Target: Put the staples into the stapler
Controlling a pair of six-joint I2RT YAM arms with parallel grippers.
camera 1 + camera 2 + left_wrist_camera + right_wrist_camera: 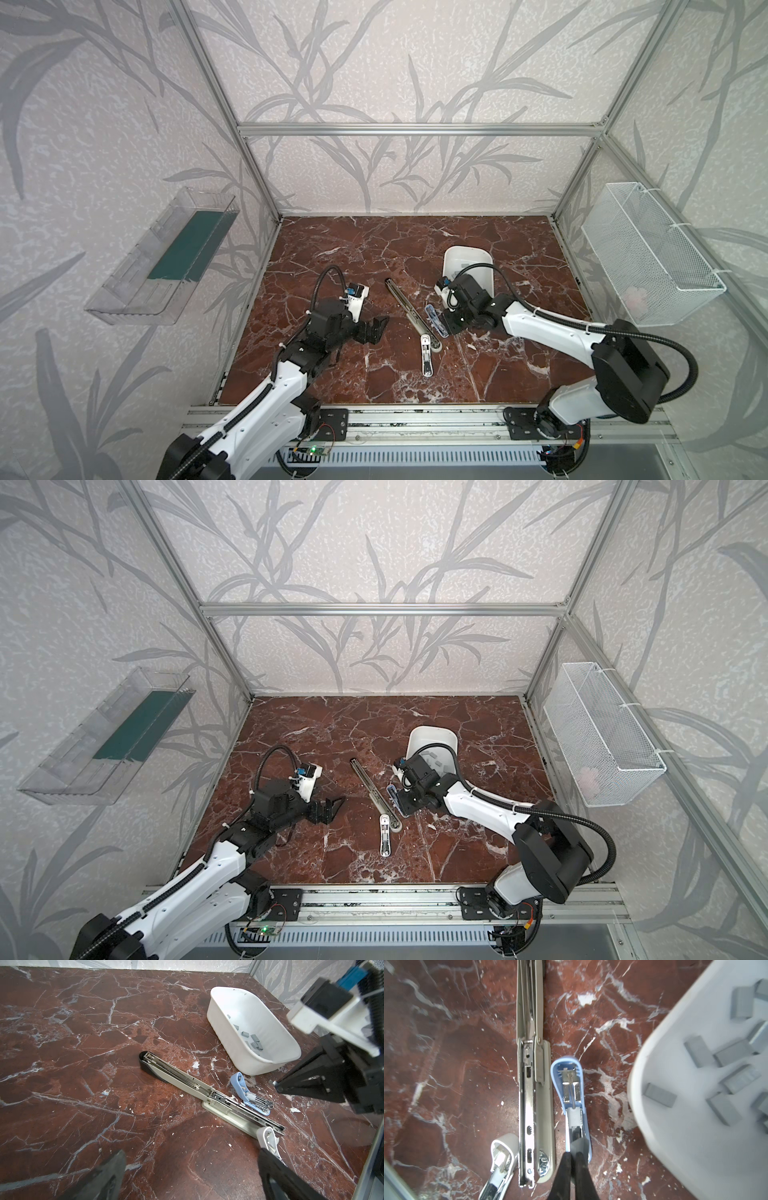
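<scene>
Starting with the staples (pixel 660 1095): short flat grey metal strips, loose in the white oval plastic tub (pixel 249 1064), right of middle on the red-brown marble-look tabletop (pixel 374 249), near the staplers. Expect them to be light and stiff along the length but brittle. They're glued rows, so they'll likely snap if you bend them or squeeze hard across the middle. The smooth metal will probably slip too. Take one by its long sides, near the centre, and keep it level.

Your right gripper (pixel 572 1154) has its black fingers pressed together, tips in the air a little above the small pale-blue stapler (pixel 566 1076), which lies flipped open. A grey sliver shows at the tips. It may be a strip pinched there, but the view is too tight for me to say. Your left gripper (pixel 193 1152) is spread wide and holds nothing, hovering over bare table on the far side of the staplers from the tub.

Counts:
- **Staplers:** three, all open. The blue one, a long grey long-reach stapler (pixel 187 1082) with a black nose just beside it, and a small white stapler (pixel 428 357) against the long one's near end.
- **Tub:** one.
- **Strips:** about ten visible in the right wrist view, and the frame edge may hide more.
- **Grippers:** two.
</scene>
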